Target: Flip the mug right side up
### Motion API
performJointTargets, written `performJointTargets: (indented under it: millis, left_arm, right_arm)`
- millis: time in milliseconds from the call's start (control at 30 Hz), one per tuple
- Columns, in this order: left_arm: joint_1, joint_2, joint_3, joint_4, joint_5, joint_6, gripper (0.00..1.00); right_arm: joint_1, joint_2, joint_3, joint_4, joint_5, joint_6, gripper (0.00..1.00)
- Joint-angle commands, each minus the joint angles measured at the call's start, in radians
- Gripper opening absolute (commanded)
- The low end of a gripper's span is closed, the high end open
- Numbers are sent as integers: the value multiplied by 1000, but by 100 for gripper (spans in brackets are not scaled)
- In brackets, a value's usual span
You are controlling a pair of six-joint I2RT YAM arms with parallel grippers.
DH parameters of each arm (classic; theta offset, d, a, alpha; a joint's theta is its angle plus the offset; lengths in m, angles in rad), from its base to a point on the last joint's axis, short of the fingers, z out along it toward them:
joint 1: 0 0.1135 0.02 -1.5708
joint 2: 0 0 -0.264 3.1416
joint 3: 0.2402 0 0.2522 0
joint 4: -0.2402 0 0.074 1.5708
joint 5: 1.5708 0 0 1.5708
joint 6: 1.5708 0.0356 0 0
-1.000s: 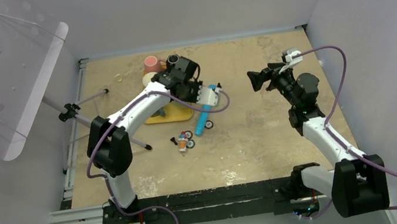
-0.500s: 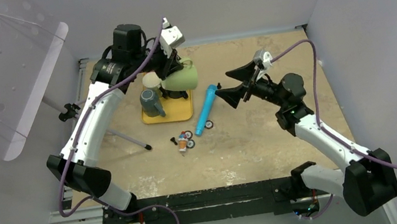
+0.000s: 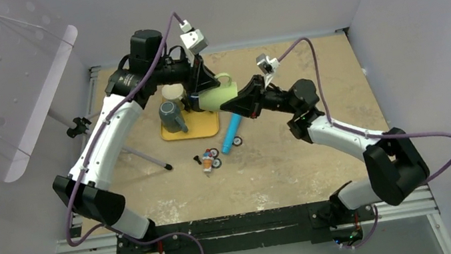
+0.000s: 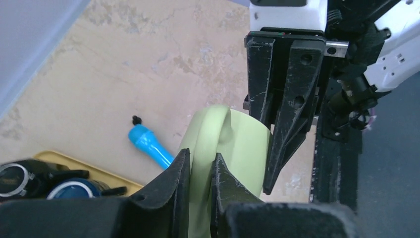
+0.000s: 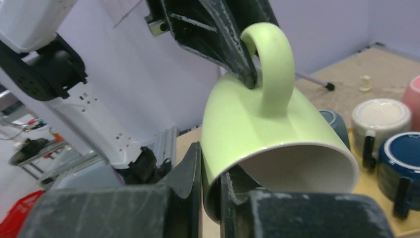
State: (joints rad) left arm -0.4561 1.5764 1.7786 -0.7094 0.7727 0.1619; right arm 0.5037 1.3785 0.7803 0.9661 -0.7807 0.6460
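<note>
**Item: mug (image 3: 218, 96), pale green.** It is in the air above the bench (image 3: 294, 150), just right of the yellow tray (image 3: 200, 131). It lies on its side with the handle (image 5: 270, 59) up and the mouth facing my right arm. It is neither upside down nor upright yet.

**Holder 1: my left end effector (image 4: 200, 158).** It is closed narrow on the handle loop, one finger on each side. A handle grip lets the body swing, so I judge it good for lifting but poor for setting the mug down on its base.

**Holder 2: my right end effector (image 5: 210, 166).** It is closed narrow across the mug's wall at the rim, with one finger inside the mouth and one outside. I judge this to be the grip that can finish the turn and lower the mug base-first.

**Status:** both arms hold the mug at once, which I read as a hand-over in mid-air. If so, my left must let go before my right rotates, otherwise the two grips will fight each other.

**Nearby items:**
- A dark blue mug (image 3: 170, 115) and a cream mug (image 3: 172, 94) are on the tray, close under the held mug.
- A blue tube (image 3: 232, 133) lies on the bench below.
- I should keep clear of all three when lowering.
</note>
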Motion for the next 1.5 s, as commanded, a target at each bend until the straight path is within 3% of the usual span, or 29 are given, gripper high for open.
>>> performJointTargets:
  millis: [0, 33, 67, 100, 133, 267, 467, 633, 800, 1100, 1300, 1467]
  left_arm:
    - [2, -41, -4, 80, 56, -44, 5]
    - [3, -38, 0, 68, 18, -43, 32]
    - [6, -35, 6, 53, -26, -43, 70]
    - [10, -33, 15, 30, -75, -41, 96]
    - [15, -34, 21, 15, -119, -27, 99]
    - [36, -61, 8, -18, -238, 96, 100]
    - [39, -86, -72, -62, -357, 402, 100]
    - [39, -13, -129, -149, -474, 694, 98]
    - [40, 82, -205, -190, -651, 921, 87]
    - [6, 85, -389, -37, -631, 1194, 86]
    - [-19, 183, -427, 15, -761, 1404, 85]
    - [-14, 267, -369, -29, -856, 1435, 84]
  right_arm:
    - [8, 8, 76, 136, -41, 53, 0]
    - [3, -8, 76, 87, -13, 23, 0]
    - [-1, -31, 84, -28, 46, -36, 0]
    - [-5, -56, 102, -176, 137, -120, 0]
    - [-6, -82, 137, -368, 251, -217, 0]
    - [-37, -135, 260, -876, 655, -439, 0]
    - [-242, -48, 431, -1324, 983, -575, 0]
    - [-349, 177, 580, -1544, 912, -640, 0]
    - [-382, 354, 671, -1645, 900, -675, 0]
    - [-390, 501, 726, -1672, 821, -711, 1]
    - [-399, 509, 781, -1693, 814, -725, 44]
    - [-398, 482, 809, -1709, 794, -734, 57]
